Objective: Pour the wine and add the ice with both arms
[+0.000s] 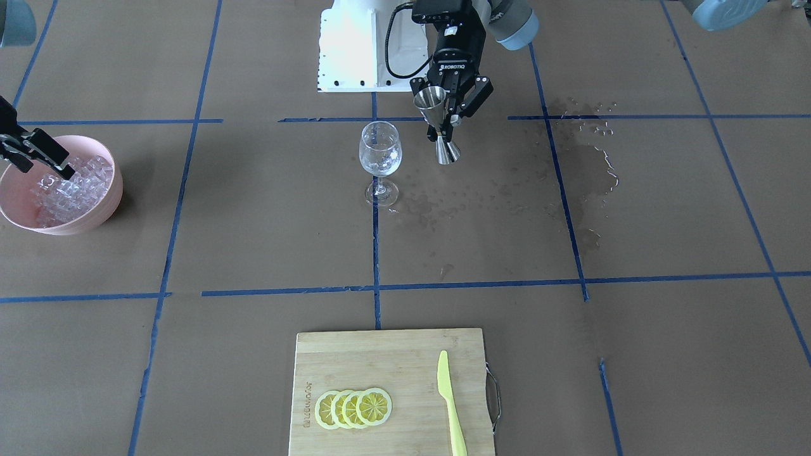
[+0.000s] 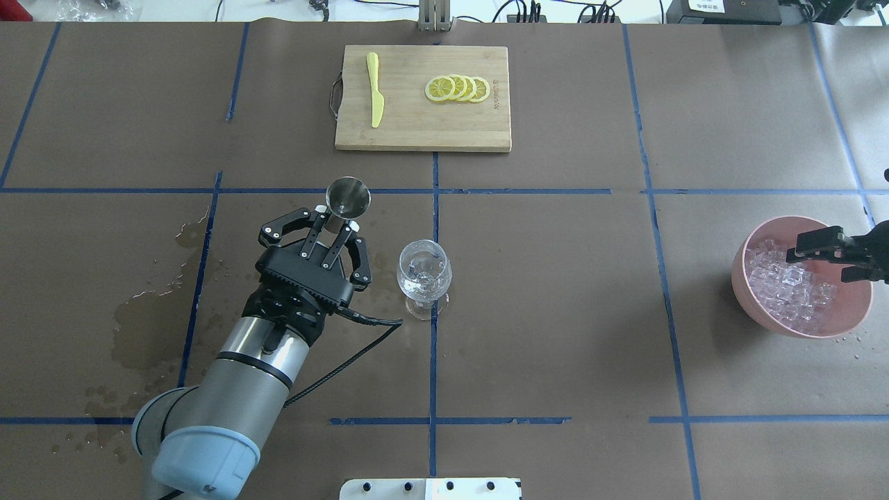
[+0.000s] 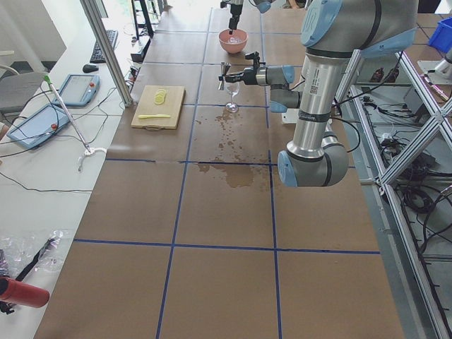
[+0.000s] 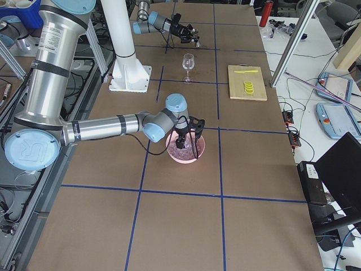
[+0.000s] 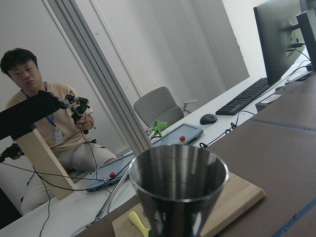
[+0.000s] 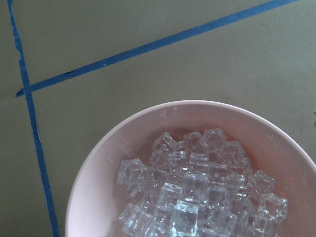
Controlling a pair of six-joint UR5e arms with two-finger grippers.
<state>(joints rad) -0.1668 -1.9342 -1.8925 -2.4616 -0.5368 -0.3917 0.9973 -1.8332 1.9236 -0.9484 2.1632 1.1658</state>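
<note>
My left gripper [image 2: 340, 221] is shut on the waist of a steel jigger [image 2: 347, 198] and holds it nearly upright above the table, just beside the wine glass [image 2: 424, 274]. The jigger fills the lower middle of the left wrist view [image 5: 177, 192]. The glass [image 1: 380, 158] stands upright with a little clear liquid in it. My right gripper [image 2: 819, 264] is open and hovers over a pink bowl [image 2: 746, 292] heaped with ice [image 2: 792, 288]. The right wrist view looks straight down on the ice [image 6: 197, 197] and the bowl rim [image 6: 98, 163]; no fingers show there.
A wooden cutting board [image 2: 417, 132] at the far middle carries lemon slices [image 2: 458, 88] and a yellow-green knife [image 2: 376, 90]. Wet stains [image 2: 149, 319] darken the brown paper on the left arm's side. The white pedestal base [image 1: 355, 50] stands behind the glass.
</note>
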